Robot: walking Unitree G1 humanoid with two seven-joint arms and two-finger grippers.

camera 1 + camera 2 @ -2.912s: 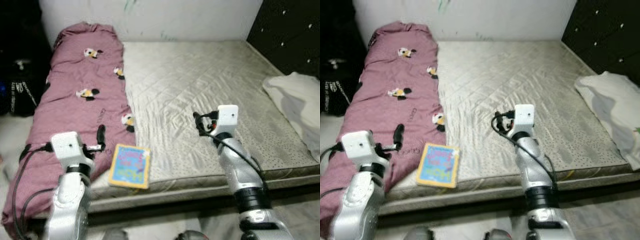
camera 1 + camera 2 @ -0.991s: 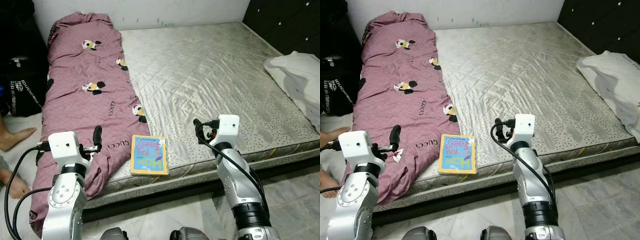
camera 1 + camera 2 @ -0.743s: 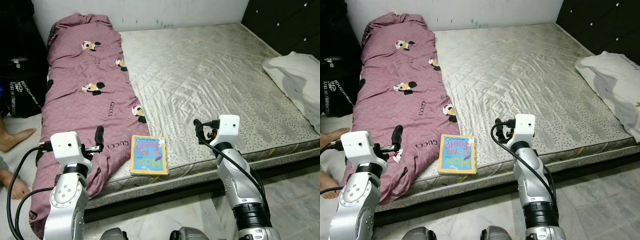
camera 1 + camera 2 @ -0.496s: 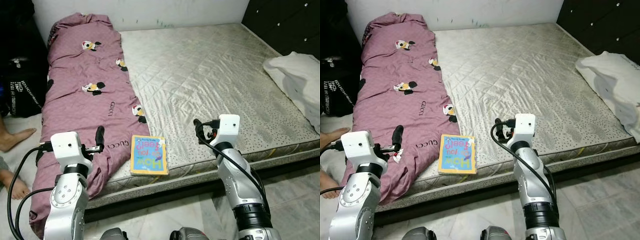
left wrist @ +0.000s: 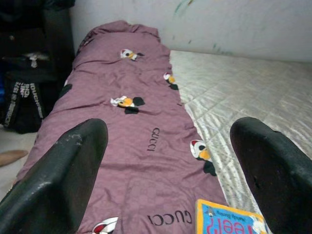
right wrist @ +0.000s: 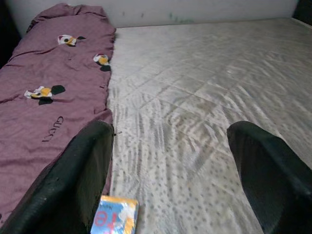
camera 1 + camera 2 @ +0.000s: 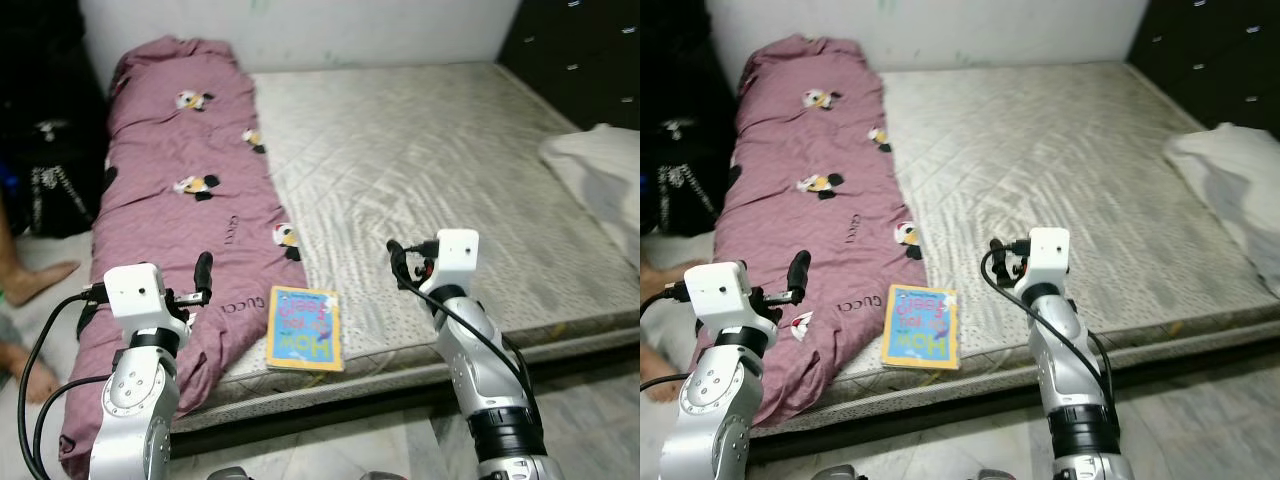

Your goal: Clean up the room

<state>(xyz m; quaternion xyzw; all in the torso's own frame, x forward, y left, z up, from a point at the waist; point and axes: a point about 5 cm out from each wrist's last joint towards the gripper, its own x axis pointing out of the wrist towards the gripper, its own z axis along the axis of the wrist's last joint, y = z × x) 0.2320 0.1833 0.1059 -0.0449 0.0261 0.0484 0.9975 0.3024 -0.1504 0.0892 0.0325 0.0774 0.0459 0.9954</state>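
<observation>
Bare quilted grey mattress (image 7: 430, 170) ahead. Mauve cartoon-print duvet (image 7: 180, 230) along its left side, hanging over the near edge. Bright blue-and-yellow children's book (image 7: 304, 327) at the near edge, just right of duvet. White pillow (image 7: 600, 180) far right.

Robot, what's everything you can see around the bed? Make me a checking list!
Surface: bare quilted mattress, no sheet on it.
Job's things: children's book flat at the mattress's near edge, beside the purple blanket lying along the robot's left side; white pillow at the right edge.
Clutter: black bag on the floor left of the bed.
Grippers: left gripper open, over the blanket; right gripper open, over the mattress; both hold nothing.
Cables: black cables loop from the left wrist, more at the right wrist.
Surroundings: white wall, dark drawers, a person's bare foot on the floor.
</observation>
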